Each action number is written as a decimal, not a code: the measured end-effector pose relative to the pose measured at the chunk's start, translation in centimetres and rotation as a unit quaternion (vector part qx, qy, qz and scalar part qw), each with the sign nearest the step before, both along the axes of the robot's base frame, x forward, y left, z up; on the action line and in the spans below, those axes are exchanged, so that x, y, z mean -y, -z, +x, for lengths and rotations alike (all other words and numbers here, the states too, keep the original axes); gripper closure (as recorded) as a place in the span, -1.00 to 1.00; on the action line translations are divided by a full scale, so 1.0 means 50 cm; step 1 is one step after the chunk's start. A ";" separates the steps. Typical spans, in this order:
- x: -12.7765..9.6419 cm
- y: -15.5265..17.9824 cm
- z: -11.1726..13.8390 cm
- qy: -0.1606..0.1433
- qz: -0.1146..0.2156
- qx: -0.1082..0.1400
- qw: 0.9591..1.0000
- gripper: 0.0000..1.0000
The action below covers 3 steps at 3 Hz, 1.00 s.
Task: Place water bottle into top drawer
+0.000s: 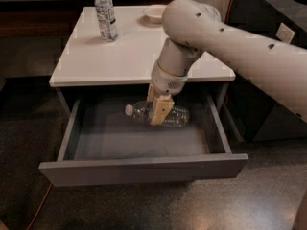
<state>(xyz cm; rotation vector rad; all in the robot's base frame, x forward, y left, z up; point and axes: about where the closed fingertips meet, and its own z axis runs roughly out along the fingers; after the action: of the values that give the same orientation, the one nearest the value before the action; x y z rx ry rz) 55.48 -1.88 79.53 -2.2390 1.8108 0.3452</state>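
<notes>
Apparently claw point(160, 110) pinches clear water bottle point(179, 116) over drawer point(144, 169).

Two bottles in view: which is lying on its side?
The water bottle, held sideways in the gripper over the open top drawer; the white-capped bottle stands upright on the cabinet top.

**Bottle Held in Open Drawer**

The gripper point(158, 117), at the end of a white arm point(240, 37) reaching down past the cabinet's white top point(120, 56), clasps the water bottle point(179, 116). The bottle lies sideways, cap to the left, within the pulled-out top drawer point(144, 169). Behind, a white-capped bottle point(105, 14) and a pale bowl point(154, 13) sit on the top. An orange cable point(41, 206) crosses the floor at lower left.
</notes>
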 end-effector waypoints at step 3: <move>0.045 0.246 0.005 0.082 -0.100 -0.028 0.991 0.14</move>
<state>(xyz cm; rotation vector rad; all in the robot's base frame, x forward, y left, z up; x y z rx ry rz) 55.73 -4.11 67.21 -2.2054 2.1269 0.2048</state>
